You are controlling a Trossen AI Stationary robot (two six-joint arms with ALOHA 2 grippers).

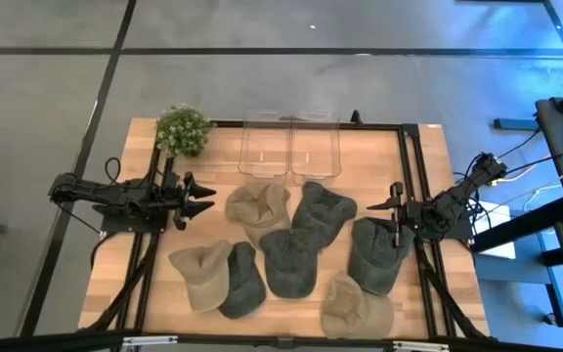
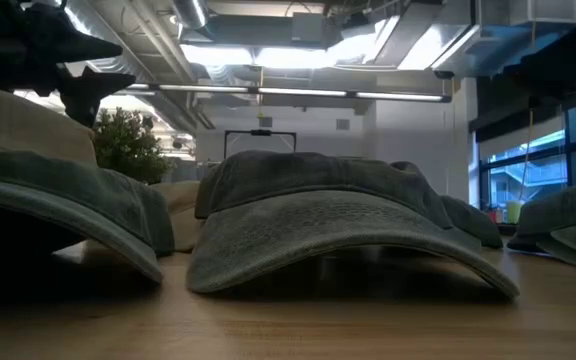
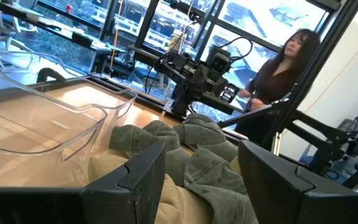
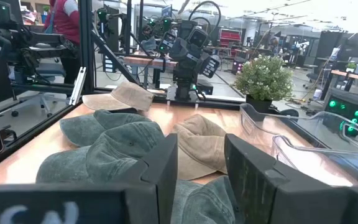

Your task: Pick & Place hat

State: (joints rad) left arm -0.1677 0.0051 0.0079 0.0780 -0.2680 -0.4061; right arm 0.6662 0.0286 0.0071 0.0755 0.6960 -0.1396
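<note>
hats point(image 1: 291, 256): seven seen spread over the table point(image 1: 428, 293) middle and front edge, none gripped | left gripper point(image 1: 201, 198): held spread apart near left edge, beside a tan hat point(image 1: 257, 208) | right gripper point(image 1: 384, 207): held spread apart near right edge, above a grey hat point(image 1: 376, 256) | clear bins point(image 1: 289, 147), plant point(image 1: 184, 129): placed at back edge

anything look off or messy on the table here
Nothing is damaged or spilled. The hats lie in a loose overlapping heap, while both clear bins sit empty. Left end effector and right end effector hover open, holding nothing.
</note>
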